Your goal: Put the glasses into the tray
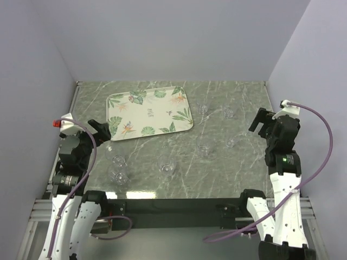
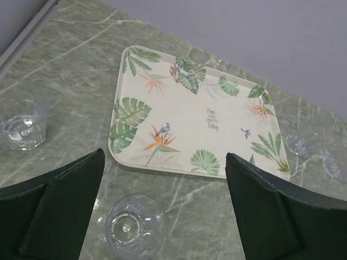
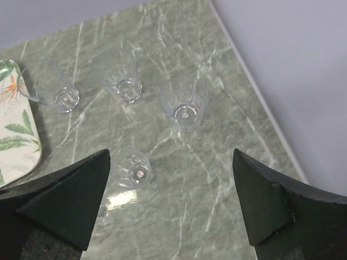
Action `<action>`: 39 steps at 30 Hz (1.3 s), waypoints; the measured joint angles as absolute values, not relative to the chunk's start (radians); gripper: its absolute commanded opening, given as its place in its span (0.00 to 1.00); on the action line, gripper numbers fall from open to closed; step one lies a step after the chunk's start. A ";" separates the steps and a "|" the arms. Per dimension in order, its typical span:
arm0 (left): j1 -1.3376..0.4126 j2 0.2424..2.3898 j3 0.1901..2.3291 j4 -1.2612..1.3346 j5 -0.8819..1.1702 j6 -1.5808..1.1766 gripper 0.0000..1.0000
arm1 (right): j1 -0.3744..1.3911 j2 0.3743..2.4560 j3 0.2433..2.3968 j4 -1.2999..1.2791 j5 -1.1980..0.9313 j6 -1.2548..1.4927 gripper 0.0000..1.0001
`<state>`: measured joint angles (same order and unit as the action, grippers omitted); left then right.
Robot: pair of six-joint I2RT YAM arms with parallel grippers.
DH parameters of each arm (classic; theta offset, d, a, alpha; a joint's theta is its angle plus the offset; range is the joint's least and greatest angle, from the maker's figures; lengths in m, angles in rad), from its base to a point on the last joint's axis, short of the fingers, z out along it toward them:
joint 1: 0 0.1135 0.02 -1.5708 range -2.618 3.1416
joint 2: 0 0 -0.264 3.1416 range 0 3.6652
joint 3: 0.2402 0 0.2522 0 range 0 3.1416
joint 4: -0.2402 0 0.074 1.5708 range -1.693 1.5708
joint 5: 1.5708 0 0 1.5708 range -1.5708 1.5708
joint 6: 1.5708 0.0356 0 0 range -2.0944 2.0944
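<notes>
The leaf-print tray (image 1: pixel 149 115) lies at the back left with nothing in it; it also shows in the left wrist view (image 2: pixel 195 119). Several clear glasses stand on the marble table: three near the left arm (image 1: pixel 118 174), one in the middle (image 1: pixel 167 165), the others to the right (image 1: pixel 203 149). My left gripper (image 1: pixel 100 130) is open and empty, just short of the tray's near left corner, with a glass (image 2: pixel 134 225) below, near its left finger. My right gripper (image 1: pixel 263 122) is open and empty, above the table, with a small glass (image 3: pixel 133 169) close to its left finger.
Grey walls close the table (image 1: pixel 217 179) in at the back and both sides. In the right wrist view three more glasses (image 3: pixel 184 105) stand beyond the gripper, and the tray's edge (image 3: pixel 16 135) shows at left. Another glass (image 2: pixel 23 122) stands left of the tray.
</notes>
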<state>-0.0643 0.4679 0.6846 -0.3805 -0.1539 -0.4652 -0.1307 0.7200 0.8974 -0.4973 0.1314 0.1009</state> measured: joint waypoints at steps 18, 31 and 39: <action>-0.042 0.848 0.834 -0.381 -0.163 -0.521 0.99 | -0.124 0.755 0.850 -0.512 -0.516 -0.350 1.00; 0.167 1.217 0.999 -0.455 -0.195 -0.545 0.80 | -0.125 0.840 0.781 -0.516 -0.727 -0.369 1.00; 0.180 1.454 1.135 -0.524 -0.253 -0.561 0.72 | -0.125 0.838 0.779 -0.509 -0.730 -0.369 1.00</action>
<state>0.1802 1.4536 1.1351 -0.5243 -0.2535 -0.5606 -0.1249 0.8383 0.7792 -0.5095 -0.7303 -0.3691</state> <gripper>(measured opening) 0.730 0.997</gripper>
